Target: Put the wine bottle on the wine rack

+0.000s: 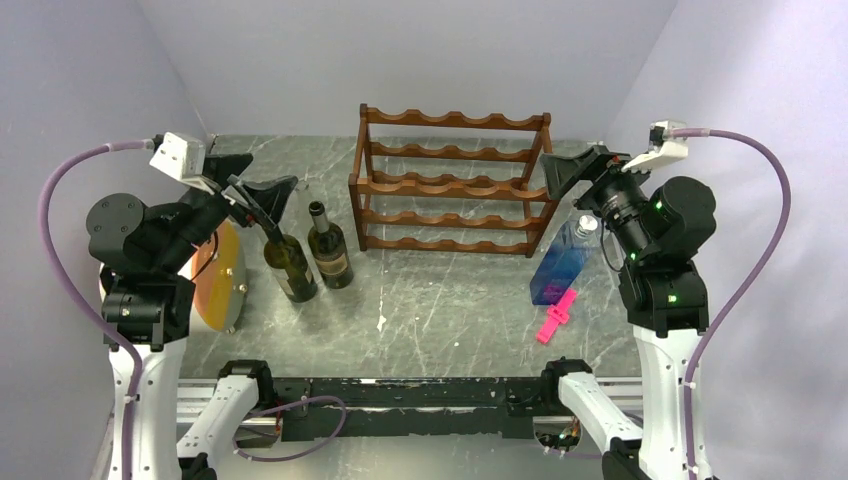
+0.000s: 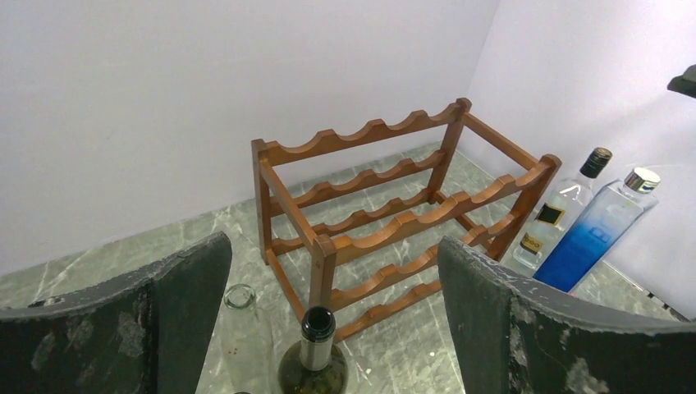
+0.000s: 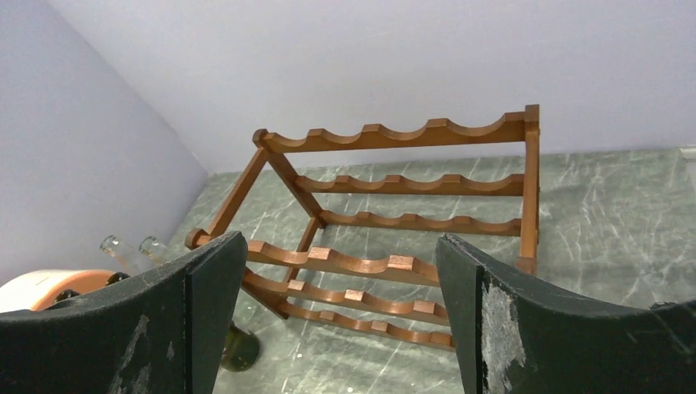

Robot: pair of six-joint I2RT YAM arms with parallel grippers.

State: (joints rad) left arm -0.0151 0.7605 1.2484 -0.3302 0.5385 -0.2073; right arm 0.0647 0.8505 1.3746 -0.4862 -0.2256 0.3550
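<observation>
Left gripper (image 1: 255, 182) spread wide, empty; the wine bottle (image 2: 314, 363) stands just below, between its jaws. Glass: probably heavy, slick, breakable; clamp the neck. Right gripper (image 1: 578, 168) likewise wide.

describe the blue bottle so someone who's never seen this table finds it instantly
Find the wooden wine rack at the back of the table. Off its right end stands the blue bottle. Unlike the clear, black-capped bottle next to it, its body is blue with a silver cap.
</observation>
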